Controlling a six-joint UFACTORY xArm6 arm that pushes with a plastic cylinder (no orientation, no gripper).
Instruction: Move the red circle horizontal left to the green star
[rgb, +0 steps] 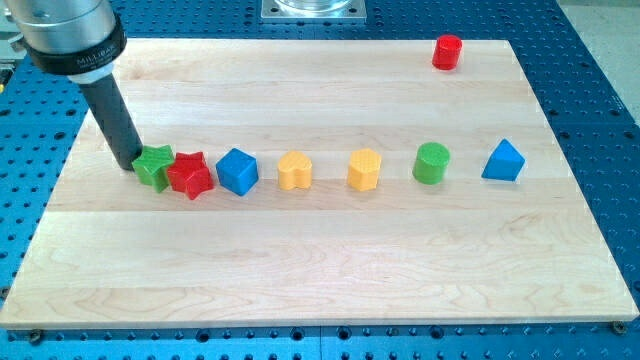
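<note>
1. Wooden board (330, 270): one, all four edges in view; wide bare wood below the row of blocks and above it.
2. Dark rod, one; my tip (130, 165) touches the green star (154, 165) on its left side. No claw on this rig, so nothing grasped.
3. Blocks, eight. Row from the view's left: green star touching red star (190, 175), blue cube (237, 171), yellow heart (294, 171), yellow block (365, 169) of unclear shape, green circle (432, 162), blue triangle (503, 161).
4. Red circle (447, 51): alone near the top right corner, well apart from the green star.
</note>
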